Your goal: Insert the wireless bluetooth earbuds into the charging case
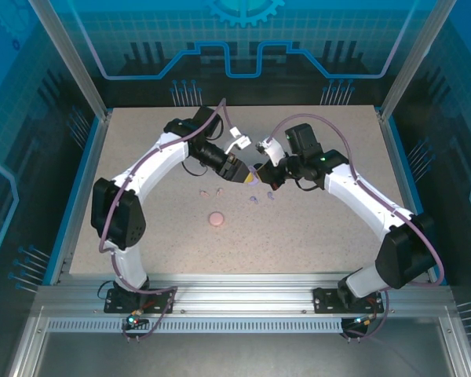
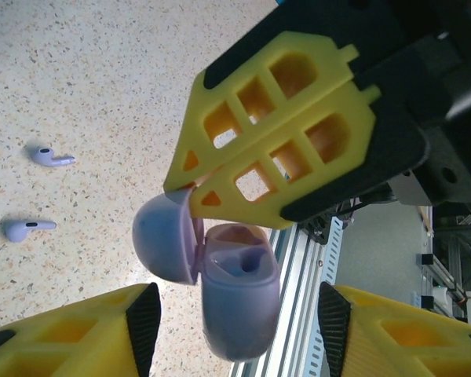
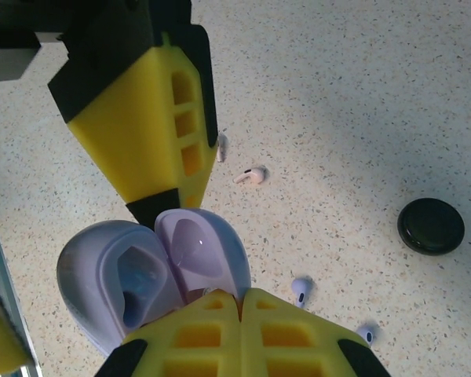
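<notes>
The lavender charging case [image 2: 239, 306] hangs above the table with its lid [image 2: 161, 239] swung open and both wells empty. My right gripper [image 3: 239, 297] is shut on the lid's edge [image 3: 196, 243]. My left gripper [image 2: 239, 314] stands open around the case body [image 3: 110, 275], with a gap between each pad and the case. Both grippers meet mid-table, the left gripper [image 1: 242, 173] beside the right gripper [image 1: 257, 177]. Two lavender earbuds [image 2: 47, 155] [image 2: 27, 228] lie on the table below, also seen from above [image 1: 253, 199] [image 1: 270, 196]. Two pink earbuds [image 3: 251, 176] [image 3: 221, 147] lie nearby.
A shut round pink case [image 1: 216, 219] sits on the speckled table in front of the grippers. A shut black case [image 3: 431, 225] lies behind the lavender earbuds. The aluminium rail [image 2: 298, 259] marks the table's near edge.
</notes>
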Motion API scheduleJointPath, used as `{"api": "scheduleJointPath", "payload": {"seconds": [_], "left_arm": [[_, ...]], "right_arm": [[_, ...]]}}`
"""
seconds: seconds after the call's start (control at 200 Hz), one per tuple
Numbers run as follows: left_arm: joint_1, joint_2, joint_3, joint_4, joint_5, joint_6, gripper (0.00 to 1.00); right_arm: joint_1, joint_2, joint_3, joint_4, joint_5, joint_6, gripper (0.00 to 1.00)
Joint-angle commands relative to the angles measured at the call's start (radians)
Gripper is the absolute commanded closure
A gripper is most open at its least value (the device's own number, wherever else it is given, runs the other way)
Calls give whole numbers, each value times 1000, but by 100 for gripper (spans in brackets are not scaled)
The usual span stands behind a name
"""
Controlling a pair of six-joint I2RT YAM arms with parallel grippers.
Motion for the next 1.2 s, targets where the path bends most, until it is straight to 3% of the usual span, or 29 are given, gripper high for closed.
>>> {"api": "scheduleJointPath", "payload": {"seconds": [0.0,0.2,0.77,0.945,1.116,1.176,1.196], "left_arm": [[-4,17,28,0,39,13,45],[-8,30,34,3,46,14,54],[-20,51,47,-5,66,25,67],[-25,54,51,-10,71,27,78],[-26,51,42,-15,71,31,100],[-26,44,29,-5,71,28,100],[-26,40,21,1,70,25,100]], "right_arm": [[15,18,31,5,-27,-5,100],[17,21,33,9,-25,-2,100],[19,20,46,3,-29,0,100],[20,19,47,5,-27,1,100],[19,19,54,5,1,10,100],[14,22,61,5,30,26,100],[12,23,64,5,40,33,95]]}}
